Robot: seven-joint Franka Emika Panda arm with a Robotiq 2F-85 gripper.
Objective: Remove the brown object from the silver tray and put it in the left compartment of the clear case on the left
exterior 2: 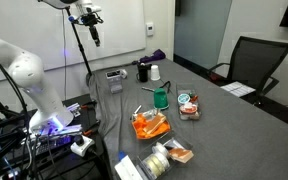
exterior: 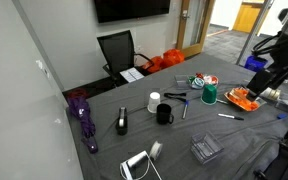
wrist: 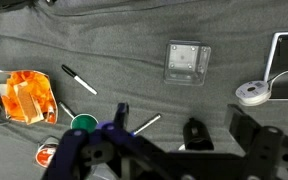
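Step in hand: approach, pre-grasp. In the wrist view the claw [wrist: 156,128] hangs high over the bench [wrist: 114,40], fingers spread w/ nothing between them. In an exterior view the brown object [exterior 2: 179,152] appears to lie in the silver tray [exterior 2: 146,166] out on the bench, on top of the orange pile [exterior 2: 149,125] and close to the clear case [wrist: 187,62]. Next move, est.: swing over the tray, descend, pinch the block across its short sides, then carry to the case's left compartment (divider not resolvable here). No brand, label or other legible text.
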